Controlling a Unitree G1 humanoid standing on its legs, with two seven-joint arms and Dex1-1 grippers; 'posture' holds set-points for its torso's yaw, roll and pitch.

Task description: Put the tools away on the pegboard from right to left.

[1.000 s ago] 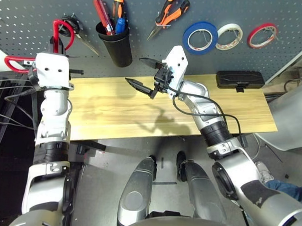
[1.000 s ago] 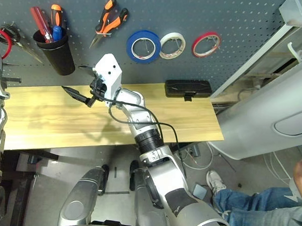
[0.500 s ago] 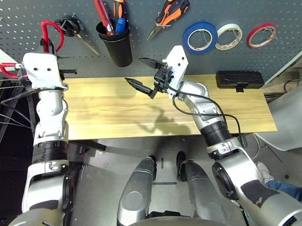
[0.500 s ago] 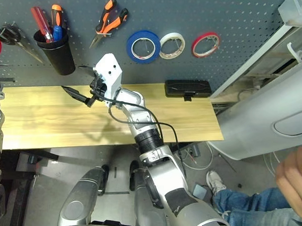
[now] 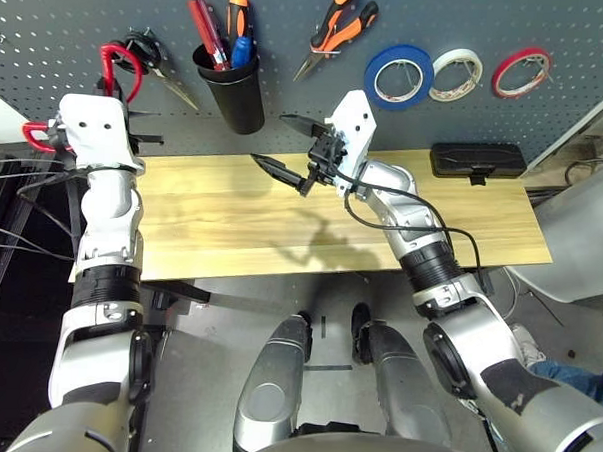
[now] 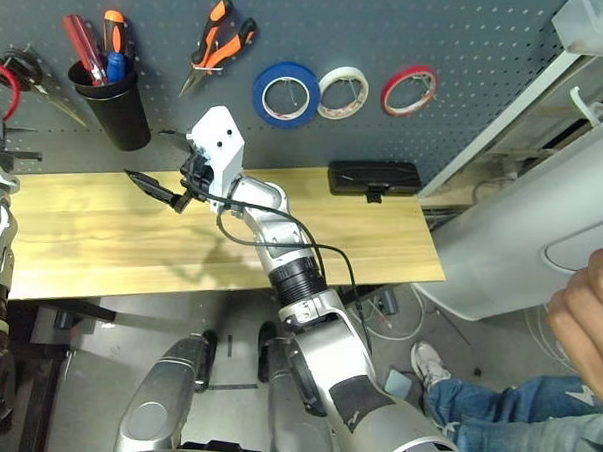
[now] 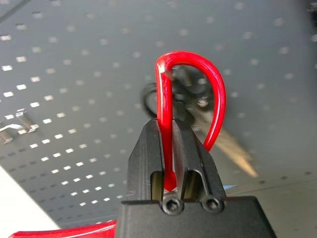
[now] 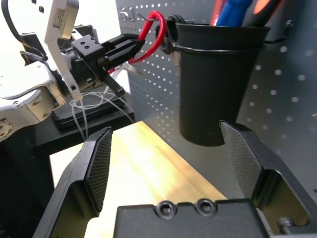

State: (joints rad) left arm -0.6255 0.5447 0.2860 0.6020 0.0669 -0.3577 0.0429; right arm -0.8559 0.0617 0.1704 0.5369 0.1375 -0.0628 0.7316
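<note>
My left gripper (image 7: 167, 126) is shut on one handle loop of the red-handled scissors (image 5: 111, 56), held up against the pegboard (image 5: 60, 15) at its left end, just beside the black-handled scissors (image 5: 157, 58) hanging there. On the board hang the orange-and-black pliers (image 5: 337, 22) and the blue tape roll (image 5: 399, 75). The blue-handled screwdriver (image 5: 241, 49) stands in the black cup (image 5: 233, 91). My right gripper (image 5: 285, 145) hovers open and empty over the table's back edge, below the cup.
White tape (image 5: 457, 73) and red tape (image 5: 521, 70) hang right of the blue roll. A black case (image 5: 482, 159) lies at the wooden table's (image 5: 232, 223) back right. A person's hand (image 6: 583, 308) shows at the far right, off the table.
My left gripper has shifted the red-handled scissors slightly sideways against the pegboard, closer to the black-handled scissors. The right arm has not moved. A person's hand moved up at the right.
</note>
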